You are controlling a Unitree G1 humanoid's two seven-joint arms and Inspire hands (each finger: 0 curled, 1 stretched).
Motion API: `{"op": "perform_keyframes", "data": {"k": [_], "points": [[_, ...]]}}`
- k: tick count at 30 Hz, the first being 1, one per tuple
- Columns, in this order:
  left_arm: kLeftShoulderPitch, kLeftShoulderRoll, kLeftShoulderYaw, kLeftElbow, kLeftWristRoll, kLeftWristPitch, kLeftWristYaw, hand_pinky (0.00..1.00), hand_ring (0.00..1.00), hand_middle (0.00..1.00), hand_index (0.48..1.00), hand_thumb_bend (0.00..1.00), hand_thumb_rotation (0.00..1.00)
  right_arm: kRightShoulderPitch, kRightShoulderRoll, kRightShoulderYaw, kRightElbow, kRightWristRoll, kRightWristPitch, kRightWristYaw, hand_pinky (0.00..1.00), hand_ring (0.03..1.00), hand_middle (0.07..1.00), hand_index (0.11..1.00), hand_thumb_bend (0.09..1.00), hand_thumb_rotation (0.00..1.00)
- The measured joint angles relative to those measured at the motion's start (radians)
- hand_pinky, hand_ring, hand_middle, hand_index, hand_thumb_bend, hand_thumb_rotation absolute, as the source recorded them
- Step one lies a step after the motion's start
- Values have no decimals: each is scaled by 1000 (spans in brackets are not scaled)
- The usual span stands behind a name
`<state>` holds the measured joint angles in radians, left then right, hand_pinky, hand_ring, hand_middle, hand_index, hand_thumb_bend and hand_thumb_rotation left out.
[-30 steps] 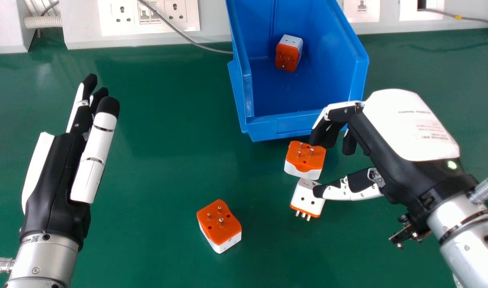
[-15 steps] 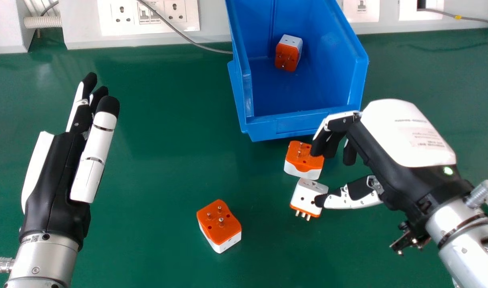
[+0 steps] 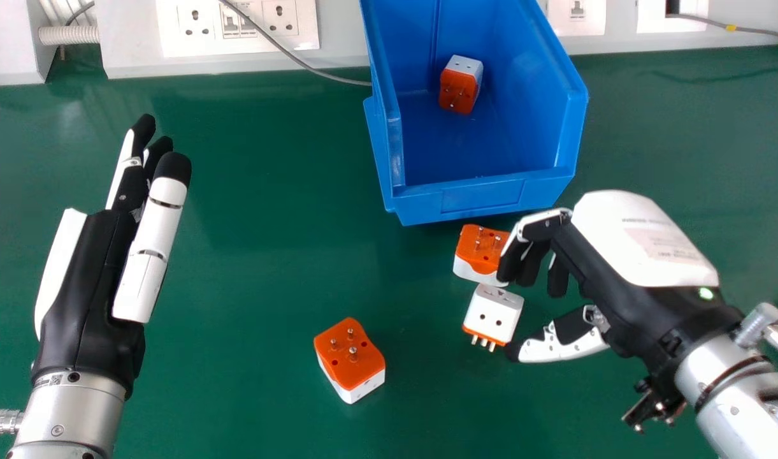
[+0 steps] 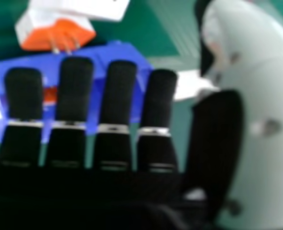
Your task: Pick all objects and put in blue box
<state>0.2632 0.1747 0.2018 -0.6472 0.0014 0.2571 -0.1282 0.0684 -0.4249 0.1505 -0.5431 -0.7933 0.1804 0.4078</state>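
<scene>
- On the green table (image 3: 236, 274), I count three plug adaptors outside the box, so I judge that most of the work is left.
- The blue box (image 3: 478, 199) stands at the far side and has one adaptor (image 3: 459, 89) inside, orange face toward me; this one is done.
- My left hand (image 3: 76, 274) is idle at the left of the head view, its fingers extended.
- My right hand (image 3: 650, 248) is beside the near pair, fingers loosely bent and spread away from the thumb, pinching nothing. Whether its fingertips touch an adaptor, I cannot tell.
- The lone adaptor (image 3: 349, 357) sits nearer to me, left of the pair: a block with orange top, white body and three metal pins upward.
- The orange-topped adaptor (image 3: 481, 248) of the pair is just before the box, also with pins upward and white underneath.
- The white-faced adaptor (image 3: 492, 312) is close on its near side. It seems to lie on its side, with small dark holes, an orange edge and pins pointing toward me.
</scene>
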Motion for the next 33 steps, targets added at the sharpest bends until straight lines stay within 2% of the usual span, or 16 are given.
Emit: {"op": "perform_keyframes", "data": {"k": [6, 16, 24, 27, 30, 33], "points": [[0, 0, -1, -1, 0, 7, 0, 944, 982, 986, 1000, 476, 1000, 3, 21, 32, 66, -5, 24, -2, 326, 445, 545, 525, 491, 0], [-1, 0, -2, -2, 0, 16, 0, 945, 983, 987, 1000, 472, 1000, -8, 62, 88, 144, -69, 82, -32, 339, 463, 553, 511, 493, 0], [-1, 0, -2, -3, -1, 16, 0, 947, 983, 989, 1000, 472, 1000, -10, 68, 91, 146, -69, 92, -52, 390, 541, 629, 503, 485, 0], [-1, 0, -2, -3, -1, 16, 0, 948, 984, 989, 1000, 473, 1000, -14, 67, 91, 146, -67, 89, -67, 462, 606, 682, 589, 649, 0], [-1, 0, -2, -3, -1, 16, 0, 948, 984, 989, 1000, 473, 1000, -18, 63, 91, 146, -66, 84, -72, 483, 625, 697, 610, 685, 0], [-3, 0, -2, -3, -1, 16, 0, 949, 984, 990, 1000, 473, 1000, -19, 58, 90, 146, -66, 69, -83, 545, 681, 737, 658, 765, 0]]}}
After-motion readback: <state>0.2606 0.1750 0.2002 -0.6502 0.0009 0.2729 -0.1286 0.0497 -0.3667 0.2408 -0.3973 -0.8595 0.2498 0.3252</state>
